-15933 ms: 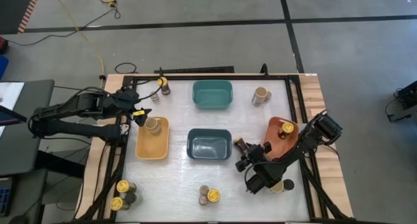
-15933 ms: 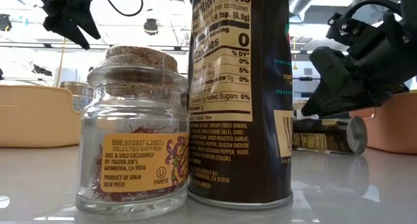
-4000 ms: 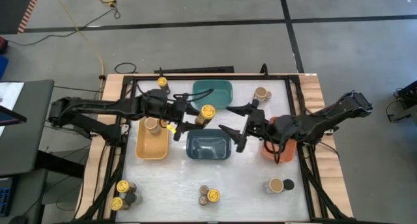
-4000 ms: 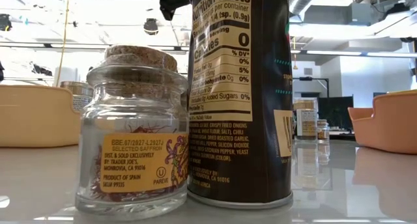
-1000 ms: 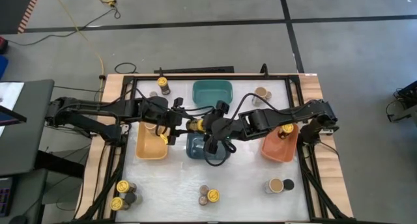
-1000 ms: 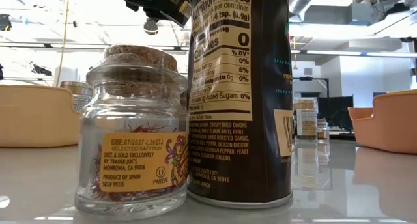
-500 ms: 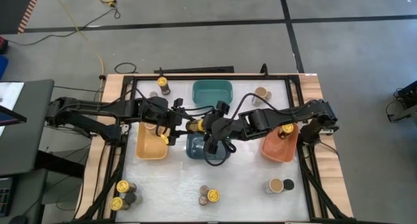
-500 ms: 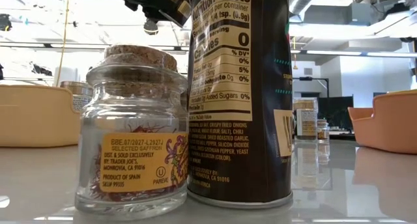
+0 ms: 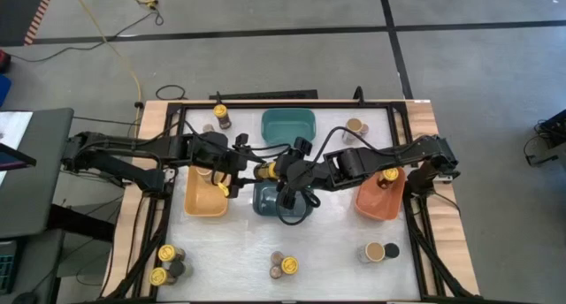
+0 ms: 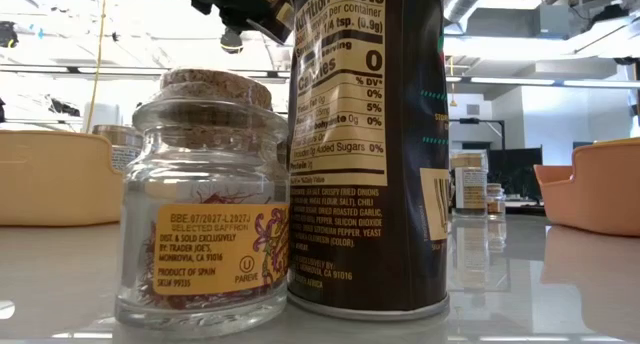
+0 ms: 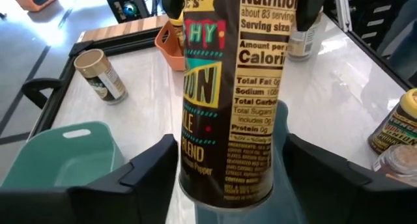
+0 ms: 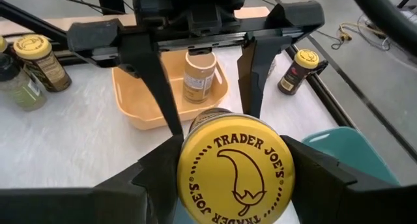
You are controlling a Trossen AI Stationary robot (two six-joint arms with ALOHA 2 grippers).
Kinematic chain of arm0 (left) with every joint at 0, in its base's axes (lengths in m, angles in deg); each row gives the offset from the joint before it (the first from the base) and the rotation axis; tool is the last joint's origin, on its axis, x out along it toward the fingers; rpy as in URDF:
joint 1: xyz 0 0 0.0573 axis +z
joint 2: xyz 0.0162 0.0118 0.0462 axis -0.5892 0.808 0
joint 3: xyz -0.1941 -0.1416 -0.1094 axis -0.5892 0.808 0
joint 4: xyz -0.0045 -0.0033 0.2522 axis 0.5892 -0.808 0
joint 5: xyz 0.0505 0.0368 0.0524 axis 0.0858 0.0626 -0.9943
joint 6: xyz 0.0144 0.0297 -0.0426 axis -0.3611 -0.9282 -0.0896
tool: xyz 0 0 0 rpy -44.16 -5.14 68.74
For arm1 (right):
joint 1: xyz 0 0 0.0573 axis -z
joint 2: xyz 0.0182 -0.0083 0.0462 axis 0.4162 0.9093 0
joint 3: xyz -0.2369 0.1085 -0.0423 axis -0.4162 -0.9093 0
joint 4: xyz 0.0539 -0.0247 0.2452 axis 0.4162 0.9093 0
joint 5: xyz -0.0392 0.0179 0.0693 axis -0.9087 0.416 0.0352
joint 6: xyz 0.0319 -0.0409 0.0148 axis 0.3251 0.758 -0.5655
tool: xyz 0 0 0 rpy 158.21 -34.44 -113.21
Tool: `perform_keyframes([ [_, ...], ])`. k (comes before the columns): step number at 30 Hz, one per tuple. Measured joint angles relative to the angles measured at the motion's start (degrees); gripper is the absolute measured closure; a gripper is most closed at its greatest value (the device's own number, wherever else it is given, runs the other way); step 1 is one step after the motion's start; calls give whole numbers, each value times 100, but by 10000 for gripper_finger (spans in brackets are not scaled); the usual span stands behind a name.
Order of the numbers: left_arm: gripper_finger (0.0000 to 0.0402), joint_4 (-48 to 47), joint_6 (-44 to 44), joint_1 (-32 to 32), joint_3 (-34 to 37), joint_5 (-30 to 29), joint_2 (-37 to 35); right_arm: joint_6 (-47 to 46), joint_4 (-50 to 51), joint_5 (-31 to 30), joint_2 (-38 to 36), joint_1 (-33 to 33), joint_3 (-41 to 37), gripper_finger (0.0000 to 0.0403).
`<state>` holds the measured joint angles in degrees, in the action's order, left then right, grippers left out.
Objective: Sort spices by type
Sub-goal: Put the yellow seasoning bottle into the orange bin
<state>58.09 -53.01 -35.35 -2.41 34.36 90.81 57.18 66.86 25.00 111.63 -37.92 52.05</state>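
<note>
A dark-labelled spice jar with a yellow lid point(image 9: 263, 171) hangs in the air between both arms, above the left end of the dark-blue bin point(image 9: 285, 207). My left gripper point(image 9: 248, 169) reaches in from the table's left and is open around the jar's bottom end. My right gripper point(image 9: 277, 172) reaches in from the right and is shut on the lid end. In the right wrist view the lid point(image 12: 236, 168) faces the camera. In the left wrist view the jar's label point(image 11: 228, 87) fills the middle. My left gripper has the jar's bottom end point(image 11: 195, 175) between its two open fingers point(image 11: 146, 175), coming about level from the table's left, fingers along the jar. The jar is lifted clear and lies roughly level. My right gripper pinches the lid end, one finger point(image 12: 153, 178) on each side of the yellow lid's rim point(image 12: 186, 175), coming about level from the table's right. The lid faces its wrist.
The yellow bin point(image 9: 196, 205) holds a tan-topped jar point(image 9: 205, 171). The orange bin point(image 9: 376, 202) holds a yellow-lidded jar point(image 9: 387, 174). The teal bin point(image 9: 288, 127) is at the far middle. Loose jars stand far left point(image 9: 221, 115), far right point(image 9: 355, 127), near left point(image 9: 164, 254), near middle point(image 9: 283, 266), near right point(image 9: 377, 252).
</note>
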Motion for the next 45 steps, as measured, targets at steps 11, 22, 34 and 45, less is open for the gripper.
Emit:
perform_keyframes([
  [11,101,-48,247,28,2,-466,-239,-725,666,-16,-35,0,0,148],
  [22,102,-872,537,286,4,-686,-1717,-2805,2272,52,-38,-136,0,148],
  [34,102,-2200,1358,-145,59,-1709,-3243,-5176,4883,227,-381,-811,-2,147],
  [45,102,-1684,2078,-500,1151,-1993,-4013,-6410,4862,279,-1492,-1105,-1317,147],
])
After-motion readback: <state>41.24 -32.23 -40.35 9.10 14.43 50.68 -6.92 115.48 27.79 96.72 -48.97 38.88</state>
